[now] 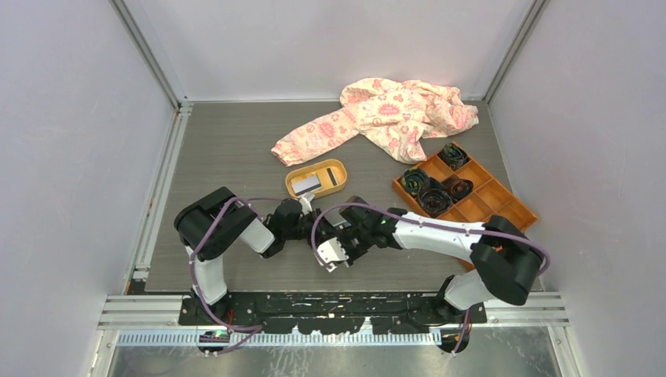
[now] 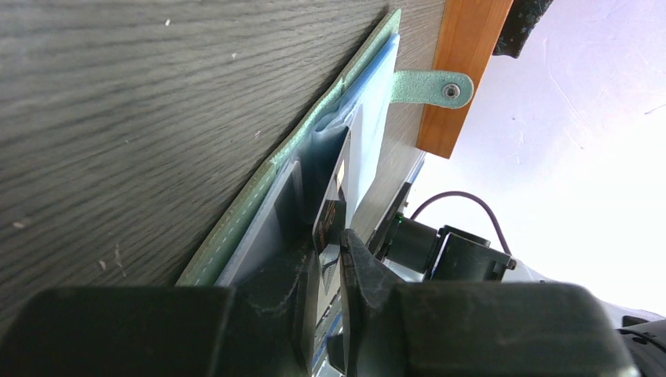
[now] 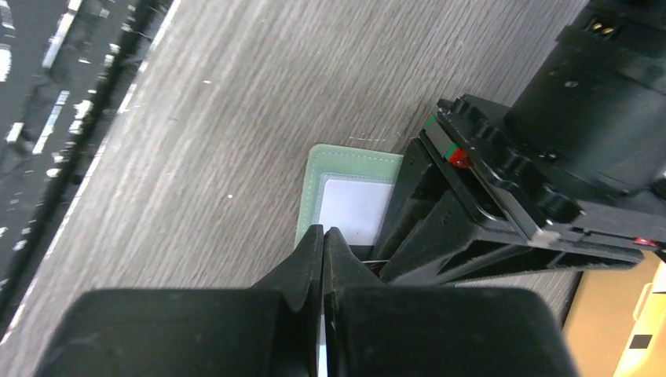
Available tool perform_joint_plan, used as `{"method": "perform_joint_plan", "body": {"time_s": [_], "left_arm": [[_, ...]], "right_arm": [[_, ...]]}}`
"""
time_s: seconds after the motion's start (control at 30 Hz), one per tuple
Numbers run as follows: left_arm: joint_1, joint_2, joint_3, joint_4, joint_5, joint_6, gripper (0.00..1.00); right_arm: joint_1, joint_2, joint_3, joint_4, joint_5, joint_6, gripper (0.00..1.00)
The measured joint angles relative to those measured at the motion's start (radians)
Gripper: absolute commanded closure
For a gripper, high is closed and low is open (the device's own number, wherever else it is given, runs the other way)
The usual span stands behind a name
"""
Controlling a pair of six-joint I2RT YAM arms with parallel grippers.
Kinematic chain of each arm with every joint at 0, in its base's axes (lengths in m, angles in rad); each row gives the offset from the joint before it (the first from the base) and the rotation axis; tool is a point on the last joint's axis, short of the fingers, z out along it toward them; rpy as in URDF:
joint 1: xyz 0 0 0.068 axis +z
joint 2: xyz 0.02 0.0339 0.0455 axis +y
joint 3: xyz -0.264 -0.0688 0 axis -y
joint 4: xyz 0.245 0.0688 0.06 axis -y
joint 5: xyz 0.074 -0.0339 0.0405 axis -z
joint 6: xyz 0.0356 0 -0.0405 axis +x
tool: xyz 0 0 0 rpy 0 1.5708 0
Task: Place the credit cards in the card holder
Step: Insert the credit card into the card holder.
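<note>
The pale green card holder (image 2: 259, 188) lies open on the table, its snap tab (image 2: 440, 88) pointing away. My left gripper (image 2: 339, 243) is opening around a credit card (image 2: 333, 208) on edge, its far end inside the holder's pale blue sleeves. My right gripper (image 3: 323, 233) is shut at the near edge of the card holder (image 3: 345, 169), with a thin pale layer between its jaws. In the top view both grippers, left (image 1: 306, 210) and right (image 1: 345, 225), meet mid-table and cover the holder. Two more credit cards (image 1: 308, 184) lie in the orange oval tray (image 1: 317, 162).
An orange compartmented box (image 1: 491, 200) with dark coiled items stands to the right; its wall shows in the left wrist view (image 2: 463, 63). A pink patterned garment (image 1: 393, 114) lies at the back. The oval tray sits just behind the grippers.
</note>
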Motion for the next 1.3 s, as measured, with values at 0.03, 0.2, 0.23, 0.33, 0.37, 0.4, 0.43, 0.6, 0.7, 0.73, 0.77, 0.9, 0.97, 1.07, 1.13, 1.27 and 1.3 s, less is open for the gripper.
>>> {"method": "perform_joint_plan", "body": {"time_s": [0.03,0.2,0.23,0.33,0.37,0.4,0.43,0.6,0.7,0.73,0.77,0.9,0.97,1.07,1.13,1.27,1.3], "left_arm": [[0.0,0.0,0.0,0.0,0.0,0.0,0.83],[0.0,0.0,0.0,0.001,0.0,0.0,0.82],[0.0,0.0,0.0,0.001,0.001,0.0,0.82],[0.0,0.0,0.0,0.001,0.001,0.0,0.82],[0.0,0.0,0.0,0.001,0.001,0.0,0.82],[0.0,0.001,0.0,0.002,0.001,0.0,0.82],[0.0,0.001,0.0,0.002,0.001,0.0,0.82],[0.0,0.005,0.004,0.003,0.001,0.0,0.81],[0.0,0.005,0.005,0.004,-0.001,0.0,0.81],[0.001,0.005,0.005,0.005,-0.001,0.0,0.81],[0.002,0.005,0.005,0.005,-0.001,0.0,0.8],[0.006,0.006,0.006,0.011,-0.004,-0.001,0.79],[0.007,0.008,0.008,0.012,-0.006,-0.001,0.79],[0.007,0.013,0.012,0.019,-0.005,-0.002,0.79],[0.007,0.014,0.015,0.021,-0.002,-0.002,0.78],[0.007,0.016,0.015,0.023,0.002,-0.002,0.78],[0.007,0.016,0.015,0.024,0.003,-0.001,0.78]], "right_arm": [[0.012,0.018,-0.005,0.024,0.028,0.007,0.98],[0.052,0.074,-0.014,0.097,0.133,0.024,0.98],[0.057,0.082,-0.014,0.109,0.153,0.027,0.98],[0.064,0.092,-0.014,0.136,0.198,0.034,0.98],[0.065,0.092,-0.014,0.142,0.211,0.034,0.98],[0.065,0.093,-0.014,0.146,0.221,0.034,0.98],[0.065,0.093,-0.014,0.15,0.233,0.033,0.98],[0.068,0.097,-0.014,0.15,0.27,0.019,0.98],[0.068,0.098,-0.014,0.147,0.282,0.008,0.98],[0.066,0.098,-0.014,0.145,0.284,0.005,0.98],[0.061,0.098,-0.014,0.14,0.287,0.003,0.98],[0.025,0.098,-0.014,0.111,0.289,-0.007,0.98],[0.0,0.096,-0.013,0.094,0.291,-0.016,0.98],[-0.042,0.091,-0.012,0.07,0.288,-0.025,0.98],[-0.058,0.085,-0.012,0.064,0.29,-0.027,0.98],[-0.079,0.081,-0.003,0.06,0.294,-0.026,0.97],[-0.082,0.081,-0.001,0.058,0.29,-0.022,0.96]]}}
